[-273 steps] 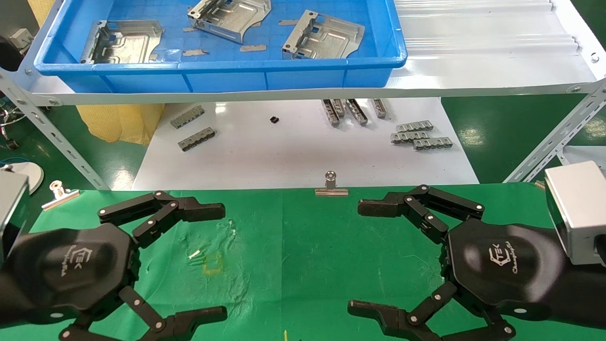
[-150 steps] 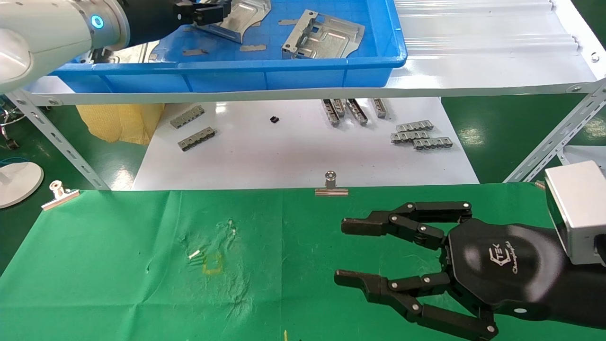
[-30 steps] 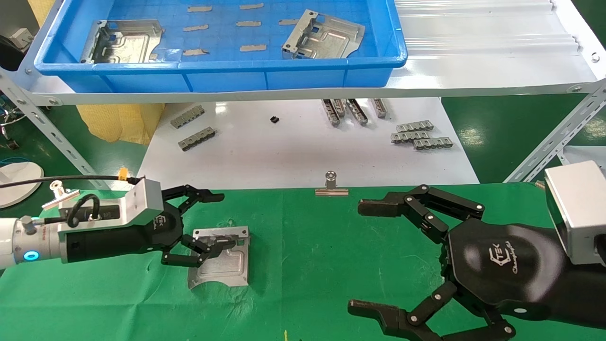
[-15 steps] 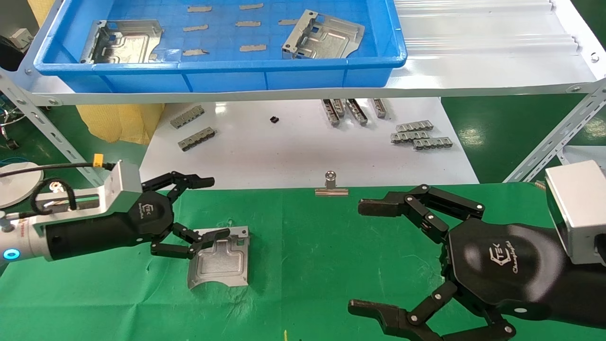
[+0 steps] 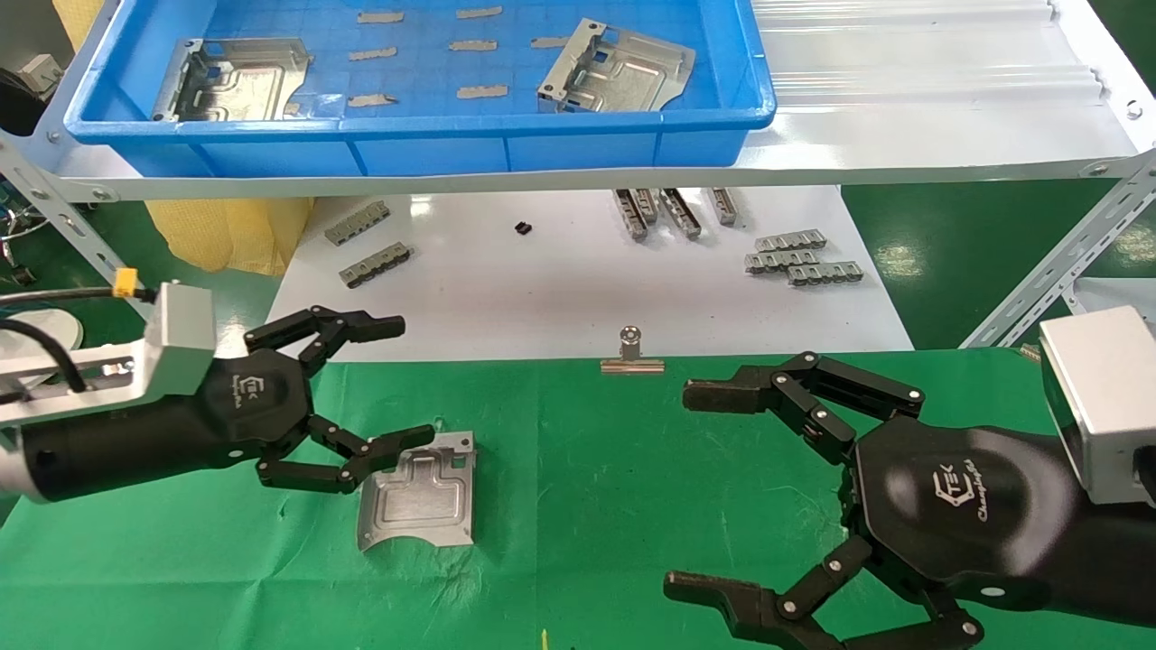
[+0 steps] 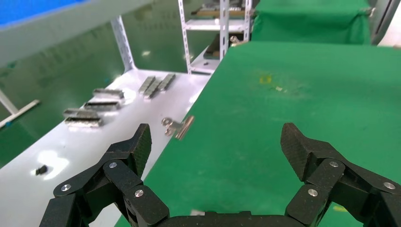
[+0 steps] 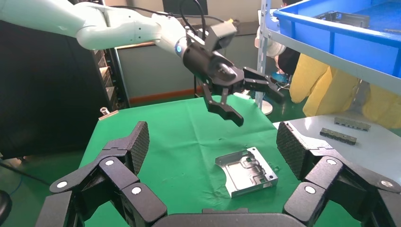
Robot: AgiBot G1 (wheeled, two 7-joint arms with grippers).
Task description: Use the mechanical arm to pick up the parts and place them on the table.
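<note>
Head view shows the left end effector point(image 5: 384, 384), fingers apart, well above and to the side of one part point(image 5: 420, 492) lying flat on the green surface point(image 5: 587, 506), so next comes returning the left arm to its starting pose; the right end effector point(image 5: 704, 492) hangs spread nearby.

Bright, even overhead light fills the scene. Glare patches shine on the glossy white board point(image 5: 578, 289) and on the dark green floor point(image 5: 903, 257). The metal part point(image 5: 417, 490) on the green worktop point(image 5: 587, 506) casts only a thin, soft shadow. The right gripper point(image 5: 713, 492) body carries a pale sheen. Both wrist views look softer, with nearby black fingers point(image 6: 132, 156) slightly blurred.
</note>
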